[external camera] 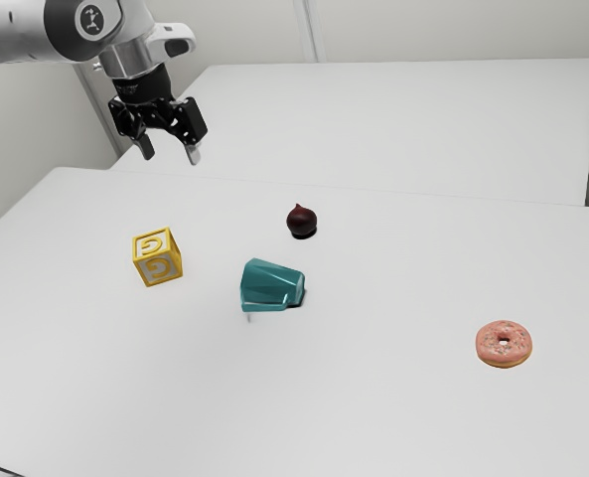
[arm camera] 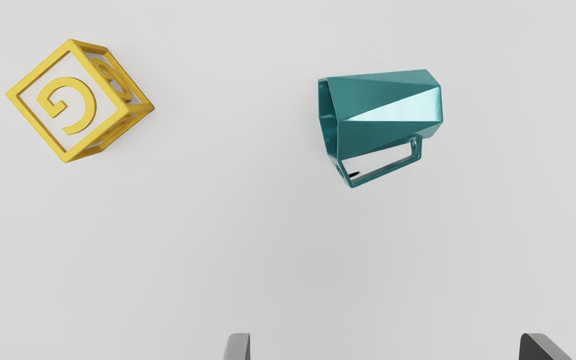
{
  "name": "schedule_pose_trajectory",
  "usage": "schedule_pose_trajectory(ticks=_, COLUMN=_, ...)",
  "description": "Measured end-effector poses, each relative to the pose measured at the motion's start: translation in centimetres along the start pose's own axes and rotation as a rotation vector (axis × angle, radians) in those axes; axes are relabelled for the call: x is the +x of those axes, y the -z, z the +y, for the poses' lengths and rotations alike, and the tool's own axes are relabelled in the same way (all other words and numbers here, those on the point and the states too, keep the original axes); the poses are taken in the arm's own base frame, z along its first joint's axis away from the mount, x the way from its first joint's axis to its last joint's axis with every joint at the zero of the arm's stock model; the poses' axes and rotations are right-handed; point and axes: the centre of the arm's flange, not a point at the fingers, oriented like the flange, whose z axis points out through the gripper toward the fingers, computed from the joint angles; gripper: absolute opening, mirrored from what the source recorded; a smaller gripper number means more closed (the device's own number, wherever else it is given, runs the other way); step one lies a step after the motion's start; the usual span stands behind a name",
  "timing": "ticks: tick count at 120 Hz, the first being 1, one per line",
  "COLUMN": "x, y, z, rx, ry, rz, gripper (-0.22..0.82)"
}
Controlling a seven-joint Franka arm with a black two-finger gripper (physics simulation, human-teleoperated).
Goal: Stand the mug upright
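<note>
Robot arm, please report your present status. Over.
Gripper open, holding nothing, raised away from mug. Mug on its side, mouth toward yellow block. Block stands apart from mug.

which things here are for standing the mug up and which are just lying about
For the job:
- shiny teal faceted mug, on its side
- black two-finger tool, open

Just lying about:
- yellow-and-white letter block
- dark red round bulb
- pink-iced ring doughnut

A raised yellow letter G (arm camera: 90,102) reads on one pale face of the yellow-framed block (arm camera: 99,136), similar lettering marks an adjoining face, and the arm (external camera: 18,32) bears a round emblem (external camera: 92,19) too small to decipher.
</note>
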Motion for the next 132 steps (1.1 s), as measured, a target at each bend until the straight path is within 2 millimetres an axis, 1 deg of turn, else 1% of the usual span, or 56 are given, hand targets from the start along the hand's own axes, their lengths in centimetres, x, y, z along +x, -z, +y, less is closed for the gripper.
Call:
schedule_pose_trajectory(ticks=17, x=-0.3, y=-0.5, z=-0.1, rx=0.001, ry=0.003, rz=-0.01, gripper=0.59)
schedule_pose_trajectory(ticks=36, x=-0.8, y=-2.1, z=-0.3, rx=0.002, ry=0.008, rz=-0.024, gripper=0.59)
schedule_pose_trajectory(ticks=58, x=-1.3, y=-5.6, z=-0.5, rx=-0.06, ry=0.021, rz=-0.018, gripper=0.58)
schedule_pose_trajectory(ticks=80, x=-1.1, y=-8.6, z=-0.9, rx=-0.151, ry=0.039, rz=0.015, gripper=0.58)
schedule_pose_trajectory(ticks=97, x=-1.1, y=-12.5, z=-1.1, rx=-0.243, ry=0.062, rz=0.03, gripper=0.58)
schedule_pose_trajectory(ticks=107, x=-1.1, y=-14.4, z=-1.4, rx=-0.297, ry=0.079, rz=0.051, gripper=0.58)
schedule_pose_trajectory(ticks=123, x=-0.8, y=-15.9, z=-2.0, rx=-0.379, ry=0.098, rz=0.102, gripper=0.58)
schedule_pose_trajectory(ticks=132, x=-0.7, y=-17.2, z=-2.2, rx=-0.418, ry=0.108, rz=0.12, gripper=0.58)
